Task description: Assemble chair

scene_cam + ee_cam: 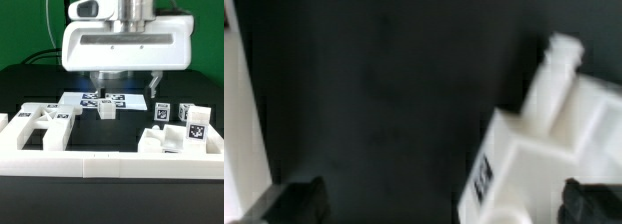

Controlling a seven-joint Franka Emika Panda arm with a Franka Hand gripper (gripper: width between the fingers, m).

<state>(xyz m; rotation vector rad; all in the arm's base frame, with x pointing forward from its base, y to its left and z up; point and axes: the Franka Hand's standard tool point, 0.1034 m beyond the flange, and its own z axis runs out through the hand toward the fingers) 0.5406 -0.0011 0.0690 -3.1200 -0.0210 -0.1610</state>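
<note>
**Fingers wide, nothing held, chair in loose parts**

Exterior view: my gripper (127, 90) hangs at twelve o'clock above the marker board (100, 99). Its fingers are spread wide with nothing between them. The chair is unassembled. I count one cross-braced frame (40, 120) at eight o'clock and one small block (107, 111) near centre, just in front of the board. Three tagged blocks (195, 122) cluster around four o'clock. One border rail (110, 165) runs across six o'clock.

Wrist view: the picture is blurred. I see two dark fingertips (295, 203), well apart, and one white piece (535, 130) close beside one of them, in view between them.

If I descend this far off-centre, I judge a finger could land on that piece or shove it aside. The blur also leaves my alignment uncertain.
</note>
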